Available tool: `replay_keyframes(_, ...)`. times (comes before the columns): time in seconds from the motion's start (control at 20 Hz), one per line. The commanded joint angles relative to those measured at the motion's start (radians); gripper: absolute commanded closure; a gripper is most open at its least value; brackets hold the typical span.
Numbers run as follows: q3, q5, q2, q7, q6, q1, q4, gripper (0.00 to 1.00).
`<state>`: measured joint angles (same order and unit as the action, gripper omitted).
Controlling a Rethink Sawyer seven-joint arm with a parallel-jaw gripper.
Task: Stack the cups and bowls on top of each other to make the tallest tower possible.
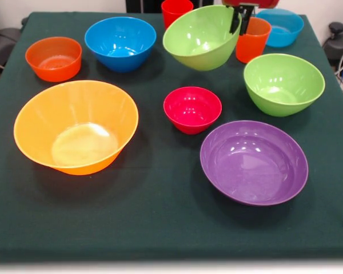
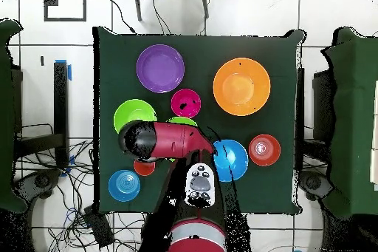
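My gripper (image 1: 240,24) is shut on the right rim of a lime green bowl (image 1: 201,37), which hangs tilted above the cloth at the back. In the overhead view only a sliver of this bowl (image 2: 182,122) shows beside my arm (image 2: 166,140). The orange cup (image 1: 252,39) stands just right of the gripper, and the red cup (image 1: 176,10) is behind the held bowl. The second lime green bowl (image 1: 283,84) sits at the right. The small red bowl (image 1: 192,109) is in the middle, below the held bowl.
The blue bowl (image 1: 120,43) and the small orange-red bowl (image 1: 53,58) stand back left. The large orange bowl (image 1: 75,125) is front left, the purple bowl (image 1: 254,161) front right, and the light blue bowl (image 1: 281,27) back right. All rest on the dark green cloth (image 1: 160,217).
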<state>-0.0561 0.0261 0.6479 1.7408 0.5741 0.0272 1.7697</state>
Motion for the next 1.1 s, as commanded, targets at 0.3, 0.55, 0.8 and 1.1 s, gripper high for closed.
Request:
replay_keyframes(0.3,0.118,0.028,-0.011,0.07,0.079,0.045,-0.063,1.0)
replay_keyframes(0.55,0.135,0.023,-0.002,0.045,0.104,0.073,-0.071,1.0)
replay_keyframes(0.8,0.148,0.02,0.012,0.026,0.151,0.095,-0.085,1.0)
replay_keyframes(1.1,0.156,0.004,0.024,0.017,0.205,0.11,-0.11,1.0)
